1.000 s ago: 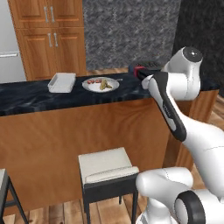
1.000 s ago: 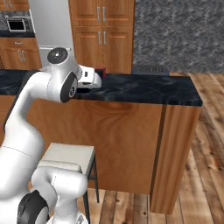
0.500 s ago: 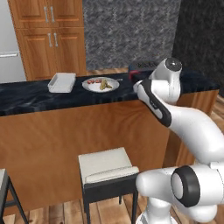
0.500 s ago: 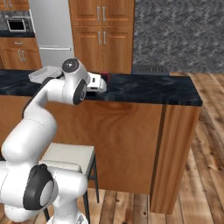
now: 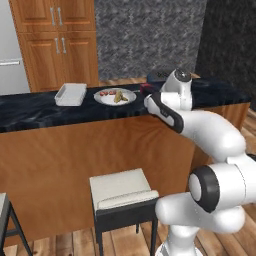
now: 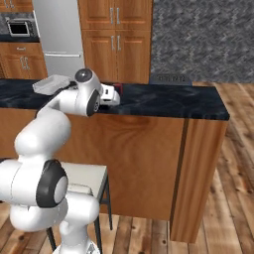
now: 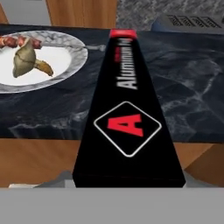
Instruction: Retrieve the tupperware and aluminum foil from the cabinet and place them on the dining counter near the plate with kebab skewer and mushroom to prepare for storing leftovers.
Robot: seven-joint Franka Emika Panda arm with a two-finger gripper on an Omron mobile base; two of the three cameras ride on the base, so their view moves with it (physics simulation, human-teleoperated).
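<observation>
Tupperware (image 5: pixel 70 94) already sits on the bench (image 5: pixel 45 112) left of the plate (image 5: pixel 115 96); fingers clamp the aluminum foil box (image 7: pixel 127 114), held over the bench right of the plate, not yet released.

A long black foil box (image 7: pixel 127 127) runs away from the camera over the dark marble counter (image 7: pixel 192 96), with a red A in a white-edged diamond, the word Aluminum, and a red far end. To its left, a plate (image 7: pixel 65 61) holds a mushroom (image 7: pixel 25 59) and a skewer (image 7: pixel 15 41).
</observation>
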